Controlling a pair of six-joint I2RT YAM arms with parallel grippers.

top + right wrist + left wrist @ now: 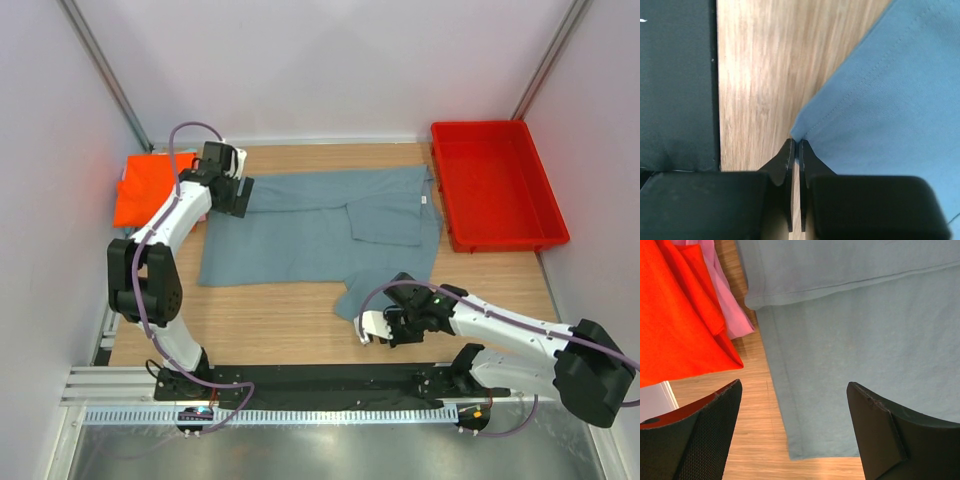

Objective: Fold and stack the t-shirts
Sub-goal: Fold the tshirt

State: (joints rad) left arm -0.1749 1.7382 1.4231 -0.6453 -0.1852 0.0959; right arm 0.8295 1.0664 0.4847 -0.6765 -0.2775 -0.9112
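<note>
Grey-blue shirt (300, 225) lies spread just left of red bin (497, 242). My right gripper (795, 145) is pressed together on its sleeve corner, thin bite, so lift slow, fold sleeve onto body w/o tugging. Left gripper (794, 386) spread wide over hem farthest from bin. Count: 3 shirts incl. orange one (145, 185), pink one (732, 315); 1 bin.

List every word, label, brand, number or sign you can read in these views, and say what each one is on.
None can be read in any of the three views.
White neck label on the grey-blue t-shirt: too small to read, if it carries any print at all.
</note>
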